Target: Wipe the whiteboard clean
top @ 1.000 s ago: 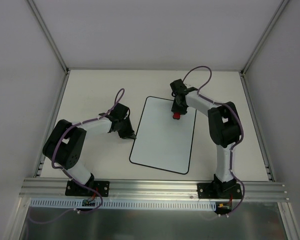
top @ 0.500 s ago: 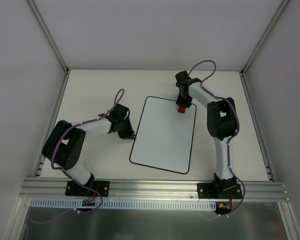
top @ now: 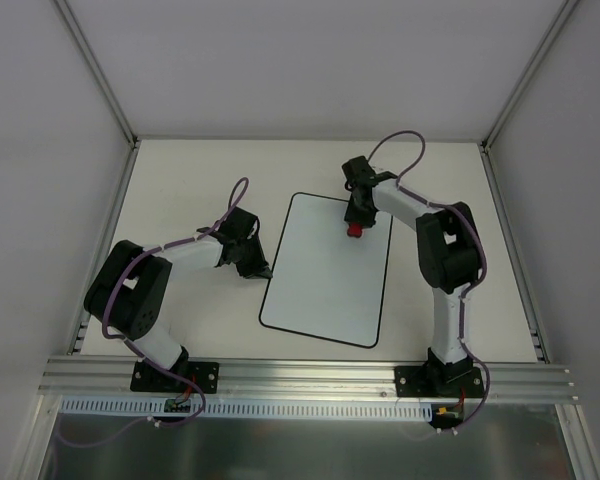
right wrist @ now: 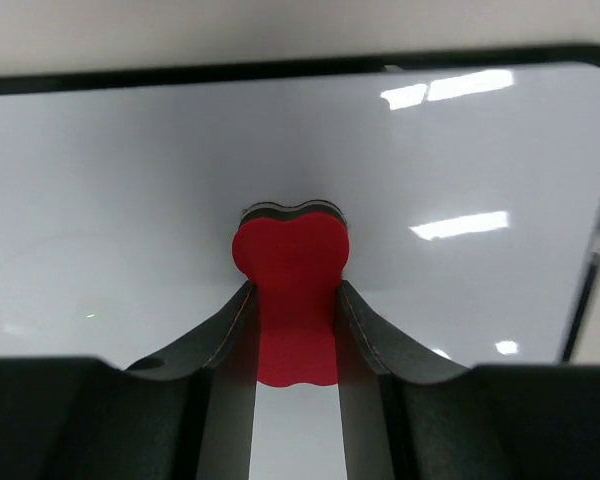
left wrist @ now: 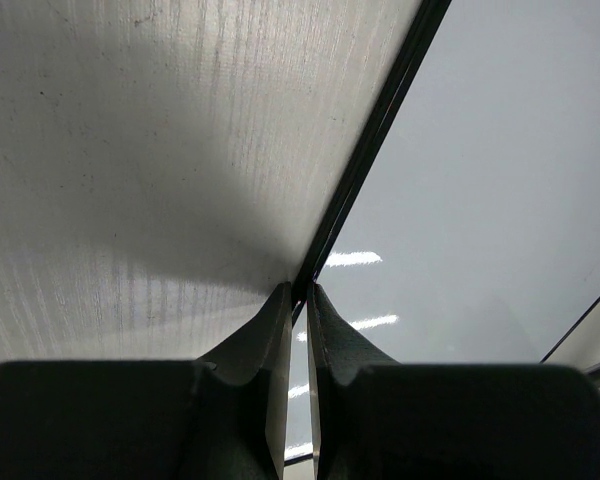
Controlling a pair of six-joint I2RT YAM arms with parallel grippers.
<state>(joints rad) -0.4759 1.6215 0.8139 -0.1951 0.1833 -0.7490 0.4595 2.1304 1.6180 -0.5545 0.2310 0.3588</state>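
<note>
The whiteboard (top: 325, 285) lies flat in the middle of the table, white with a thin black border; I see no marks on it. My right gripper (top: 355, 228) is shut on a small red eraser (right wrist: 292, 270) and presses it onto the board's far right part, near the top edge (right wrist: 280, 70). My left gripper (top: 262, 270) is shut, its fingertips (left wrist: 280, 300) resting at the board's left black edge (left wrist: 380, 110), about midway along it.
Grey enclosure walls with aluminium posts stand on three sides. An aluminium rail (top: 310, 375) with both arm bases runs along the near edge. The pale table surface (top: 180, 180) surrounds the board.
My right gripper with the eraser moved toward the board's far right corner, then back left and slightly nearer. The left arm has not moved.
</note>
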